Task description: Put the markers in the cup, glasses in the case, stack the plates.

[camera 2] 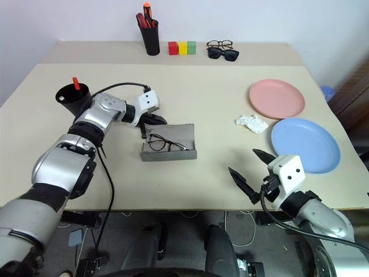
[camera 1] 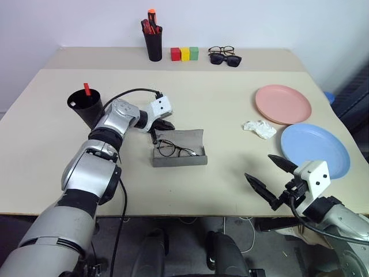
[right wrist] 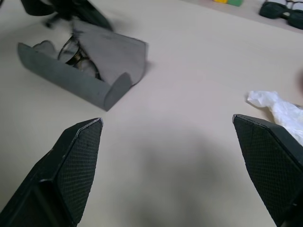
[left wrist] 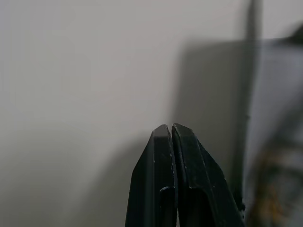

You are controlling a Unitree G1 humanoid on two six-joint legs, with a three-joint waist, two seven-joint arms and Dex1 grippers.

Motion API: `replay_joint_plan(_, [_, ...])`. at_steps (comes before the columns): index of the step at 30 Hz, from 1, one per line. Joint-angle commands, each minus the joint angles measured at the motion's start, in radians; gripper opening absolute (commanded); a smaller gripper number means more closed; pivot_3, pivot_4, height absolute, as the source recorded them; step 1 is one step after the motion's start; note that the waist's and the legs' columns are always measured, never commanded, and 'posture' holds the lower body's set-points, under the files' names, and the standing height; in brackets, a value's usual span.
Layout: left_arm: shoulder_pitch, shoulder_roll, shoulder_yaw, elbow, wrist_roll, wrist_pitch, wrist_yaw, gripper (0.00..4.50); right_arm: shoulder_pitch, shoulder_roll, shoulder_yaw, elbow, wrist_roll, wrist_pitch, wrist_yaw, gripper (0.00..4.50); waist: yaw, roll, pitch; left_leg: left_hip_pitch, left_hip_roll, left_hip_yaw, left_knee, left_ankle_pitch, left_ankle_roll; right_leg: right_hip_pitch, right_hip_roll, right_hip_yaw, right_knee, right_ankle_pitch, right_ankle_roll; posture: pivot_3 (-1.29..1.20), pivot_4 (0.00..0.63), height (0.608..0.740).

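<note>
Our right tool (camera 1: 271, 178) hung wide and empty while the left tool (camera 1: 163, 126), pinched shut, needed to nudge the case (camera 1: 179, 148) lid gently over the glasses (camera 1: 174, 150).

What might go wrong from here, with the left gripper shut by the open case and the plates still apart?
The left gripper is shut right at the lid of the open case; a push could slide the case instead of closing it. The glasses lie loosely inside, so a closing lid might pinch the frame. The crumpled white paper sits just left of the pink plate and blue plate and could get swept along when stacking.
</note>
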State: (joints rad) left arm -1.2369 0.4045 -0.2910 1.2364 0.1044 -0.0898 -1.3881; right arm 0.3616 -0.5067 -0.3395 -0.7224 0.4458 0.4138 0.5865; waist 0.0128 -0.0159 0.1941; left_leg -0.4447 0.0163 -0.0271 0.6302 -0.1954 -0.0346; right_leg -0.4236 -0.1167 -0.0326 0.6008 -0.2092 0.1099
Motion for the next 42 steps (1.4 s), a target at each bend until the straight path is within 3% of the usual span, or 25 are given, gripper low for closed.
replay_joint_plan(1, [0.005, 0.033, 0.017, -0.078, -0.027, -0.002, -0.194, 0.04, 0.017, 0.018, -0.02, -0.045, 0.005, -0.026, -0.03, 4.5, 0.0, 0.0, 0.0, 0.0, 0.0, 0.0, 0.0, 0.0, 0.0, 0.0, 0.0, 0.0, 0.0, 0.0, 0.0, 0.0, 0.15, 0.74])
replay_joint_plan(5, [0.098, 0.076, -0.059, -0.288, -0.131, 0.089, -0.226, 0.04, 0.015, 0.035, -0.009, -0.046, 0.013, -0.008, -0.07, 4.5, 0.0, 0.0, 0.0, 0.0, 0.0, 0.0, 0.001, 0.0, 0.0, 0.001, 0.0, 0.0, 0.001, 0.0, 0.0, 0.0, 0.15, 0.74])
replay_joint_plan(9, [0.267, 0.158, -0.174, -0.635, -0.236, 0.233, -0.226, 0.04, -0.004, 0.036, -0.021, -0.02, 0.016, 0.019, -0.11, 4.5, -0.001, 0.001, -0.001, 0.001, 0.0, -0.001, 0.001, 0.0, 0.0, 0.001, 0.0, 0.001, 0.002, 0.0, 0.0, 0.0, 0.15, 0.74])
replay_joint_plan(13, [0.39, 0.167, -0.159, -0.808, -0.192, 0.281, -0.196, 0.04, -0.055, 0.009, -0.052, 0.047, -0.017, 0.075, -0.17, 4.5, 0.002, 0.004, -0.004, 0.002, 0.0, 0.0, 0.002, 0.0, 0.0, 0.002, 0.0, 0.001, 0.002, 0.0, 0.0, 0.0, 0.15, 0.74])
replay_joint_plan(18, [0.38, 0.095, -0.002, -0.932, -0.27, 0.363, -0.005, 0.04, -0.123, -0.04, -0.078, 0.185, -0.061, 0.127, -0.208, 4.5, 0.007, 0.006, -0.006, 0.003, 0.0, -0.001, 0.003, 0.0, 0.0, 0.005, 0.0, 0.001, 0.001, 0.0, 0.0, 0.0, 0.15, 0.74])
replay_joint_plan(22, [0.365, -0.01, 0.034, -1.063, -0.29, 0.477, 0.155, 0.04, -0.185, -0.053, -0.062, 0.312, -0.107, 0.124, -0.228, 4.5, 0.008, 0.005, -0.005, 0.002, -0.001, -0.001, 0.003, 0.0, 0.001, 0.005, 0.0, 0.001, 0.001, 0.0, 0.0, 0.0, 0.15, 0.74])
replay_joint_plan(26, [0.371, -0.103, -0.006, -1.124, -0.285, 0.568, 0.245, 1.27, -0.257, -0.059, -0.027, 0.424, -0.151, 0.105, -0.231, 4.5, -0.003, 0.006, -0.005, 0.003, -0.001, -0.001, 0.003, 0.0, 0.001, 0.005, 0.0, 0.001, 0.003, -0.001, 0.001, 0.0, 0.15, 0.74])
replay_joint_plan(32, [0.372, -0.178, -0.044, -1.157, -0.262, 0.633, 0.354, 4.35, -0.348, -0.064, 0.009, 0.529, -0.182, 0.08, -0.215, 4.5, -0.004, 0.006, -0.005, 0.005, -0.001, -0.001, 0.004, 0.0, 0.001, 0.004, 0.0, 0.002, 0.009, -0.001, 0.002, 0.0, 0.15, 0.74])
replay_joint_plan(36, [0.367, -0.188, -0.06, -1.159, -0.249, 0.646, 0.393, 4.46, -0.397, -0.066, 0.03, 0.574, -0.193, 0.087, -0.208, 4.5, -0.003, 0.006, -0.005, 0.005, -0.001, -0.001, 0.004, 0.0, 0.001, 0.003, 0.0, 0.003, 0.01, -0.002, 0.002, 0.0, 0.15, 0.74])
replay_joint_plan(39, [0.371, -0.194, -0.062, -1.182, -0.257, 0.664, 0.406, 4.5, -0.42, -0.064, 0.023, 0.596, -0.179, 0.112, -0.2, 3.65, -0.001, 0.007, -0.005, 0.005, -0.001, -0.001, 0.004, 0.0, 0.001, 0.003, 0.0, 0.003, 0.01, -0.002, 0.002, 0.0, 0.15, 0.74])
replay_joint_plan(42, [0.378, -0.198, -0.062, -1.197, -0.262, 0.675, 0.422, 4.5, -0.427, -0.074, 0.023, 0.603, -0.184, 0.128, -0.196, 2.18, 0.0, 0.007, -0.005, 0.005, -0.002, -0.001, 0.004, 0.0, 0.001, 0.003, 0.0, 0.003, 0.01, -0.002, 0.003, 0.0, 0.15, 0.74])
